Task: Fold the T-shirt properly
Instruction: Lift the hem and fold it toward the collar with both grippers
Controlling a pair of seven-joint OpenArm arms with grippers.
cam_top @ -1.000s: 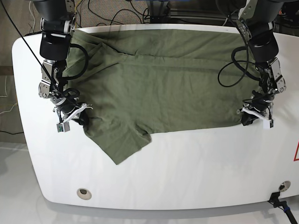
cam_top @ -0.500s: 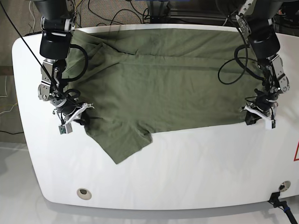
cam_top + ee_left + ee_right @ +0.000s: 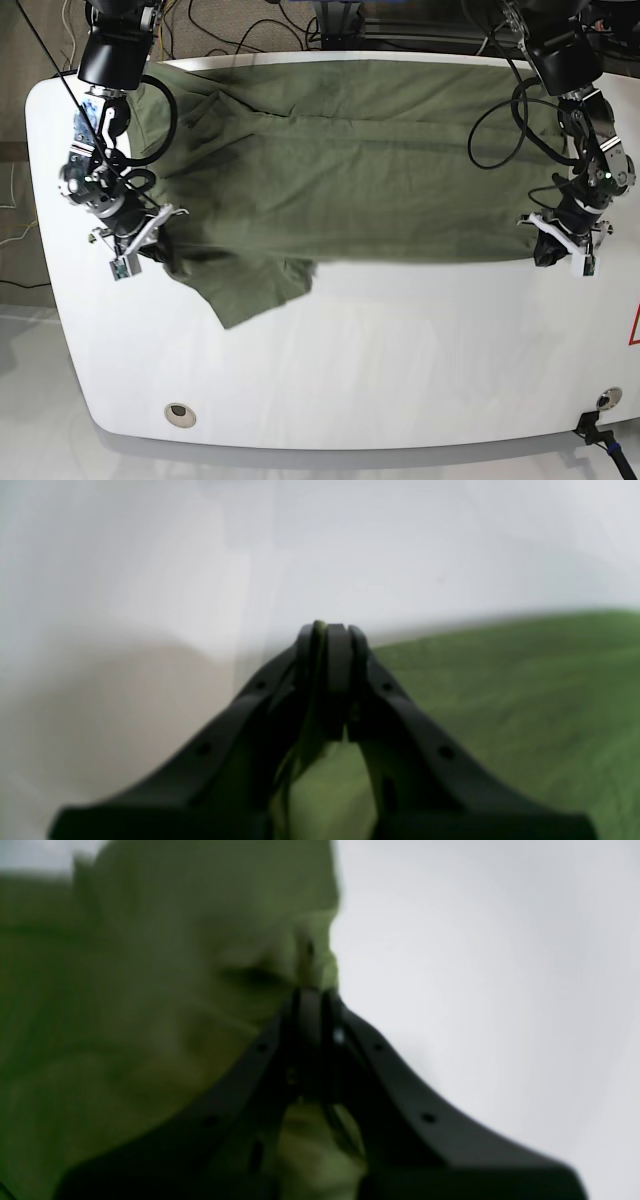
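Note:
The olive-green T-shirt lies spread over the white table, nearly table-wide. Its near edge is stretched in a straight line between my two grippers. A sleeve flap hangs down at the front left. My left gripper, on the right of the base view, is shut on the shirt's near right corner. In the left wrist view the gripper pinches a sliver of green cloth. My right gripper is shut on the shirt's near left edge, and the right wrist view shows the gripper clamping the cloth.
A round hole sits near the table's front left. A black connector and a red warning sticker are at the front right edge. Cables run behind the table's back edge.
Both grippers have moved up, pulling the shirt's near edge taut and straight. The sleeve flap has shifted left and back.

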